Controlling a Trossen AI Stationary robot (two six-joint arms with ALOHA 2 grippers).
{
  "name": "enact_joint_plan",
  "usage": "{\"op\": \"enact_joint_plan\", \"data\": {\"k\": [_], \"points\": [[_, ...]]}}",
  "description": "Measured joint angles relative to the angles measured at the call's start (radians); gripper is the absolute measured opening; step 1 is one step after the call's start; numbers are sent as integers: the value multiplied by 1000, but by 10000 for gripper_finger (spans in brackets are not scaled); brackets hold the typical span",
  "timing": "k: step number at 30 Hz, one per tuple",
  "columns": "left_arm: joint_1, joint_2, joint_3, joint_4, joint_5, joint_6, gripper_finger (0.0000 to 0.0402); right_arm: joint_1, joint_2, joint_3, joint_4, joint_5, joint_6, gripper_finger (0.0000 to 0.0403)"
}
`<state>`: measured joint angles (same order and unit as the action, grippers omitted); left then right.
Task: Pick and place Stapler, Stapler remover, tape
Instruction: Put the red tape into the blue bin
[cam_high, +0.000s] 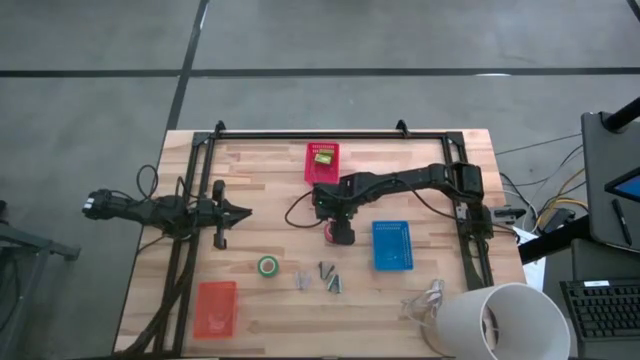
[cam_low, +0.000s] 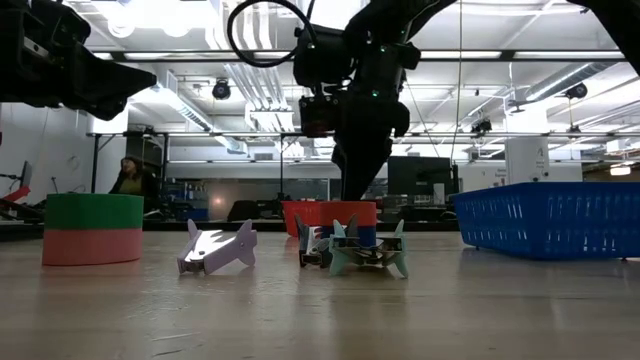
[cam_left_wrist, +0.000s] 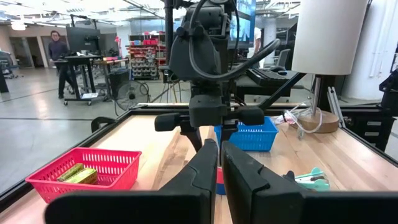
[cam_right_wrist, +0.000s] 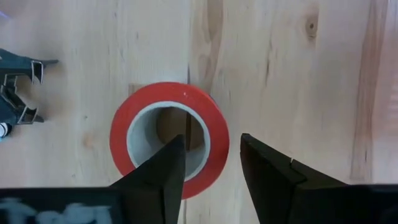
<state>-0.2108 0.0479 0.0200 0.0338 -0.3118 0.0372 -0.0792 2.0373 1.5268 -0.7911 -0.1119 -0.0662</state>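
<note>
The red tape roll (cam_right_wrist: 168, 137) lies flat on a blue tape roll. My right gripper (cam_right_wrist: 211, 149) stands open above it, pointing steeply down, one finger over the roll's hole and the other outside its rim. In the high view this gripper (cam_high: 340, 232) is at mid-table. The yellow-green stapler (cam_high: 323, 157) lies in the red basket (cam_high: 322, 172) at the far edge. The green tape roll (cam_high: 268, 266) and the staple removers (cam_high: 328, 277) lie toward the near edge. My left gripper (cam_high: 240, 211) waits shut at the left, pointing level. My right gripper comes from above with the far part of the red roll's wall (cam_right_wrist: 214, 163) between its open fingers. Whether either finger touches the roll I cannot tell.
A blue basket (cam_high: 392, 245) stands right of the red roll, and an orange basket (cam_high: 215, 308) sits at the near left. A white lamp shade (cam_high: 500, 320) stands at the near right corner. A dark frame (cam_high: 330, 134) runs along the table's far and side edges.
</note>
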Motion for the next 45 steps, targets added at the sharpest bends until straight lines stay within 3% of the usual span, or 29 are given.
{"op": "enact_joint_plan", "data": {"k": [17,29,39,45], "points": [[0,0,0,0,0,0,26,1,0,-1,16,3,-12,41],[0,0,0,0,0,0,26,2,-32,14,-57,-1,4,43],[0,0,0,0,0,0,26,15,-174,-5,-134,8,95,43],[0,0,0,0,0,0,26,35,-279,-98,-174,55,209,44]]}}
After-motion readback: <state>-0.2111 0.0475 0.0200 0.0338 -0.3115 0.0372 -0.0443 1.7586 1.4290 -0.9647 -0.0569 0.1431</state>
